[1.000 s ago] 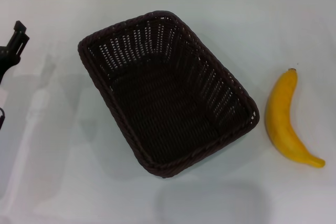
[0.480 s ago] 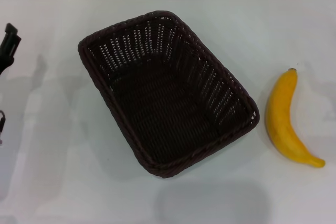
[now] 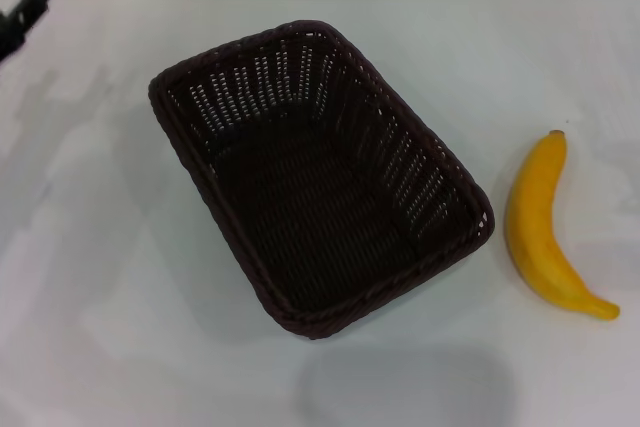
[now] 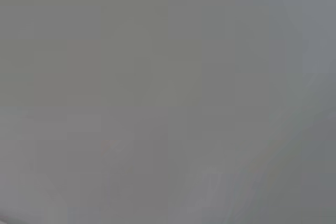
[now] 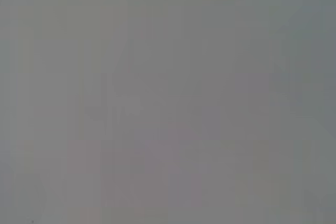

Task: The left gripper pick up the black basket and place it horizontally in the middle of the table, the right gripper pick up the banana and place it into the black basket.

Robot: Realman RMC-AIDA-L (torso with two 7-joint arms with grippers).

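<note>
My left gripper [image 3: 22,9] sits far-left, grip unreadable, black basket [image 3: 318,182] angled mid-table [image 3: 100,327], banana [image 3: 545,232] beside it

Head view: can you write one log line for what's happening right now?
left gripper: far-left table edge, holding nothing | dark woven wicker basket: empty, angled on white table | yellow curved banana: right of basket, untouched | right gripper: unseen
</note>
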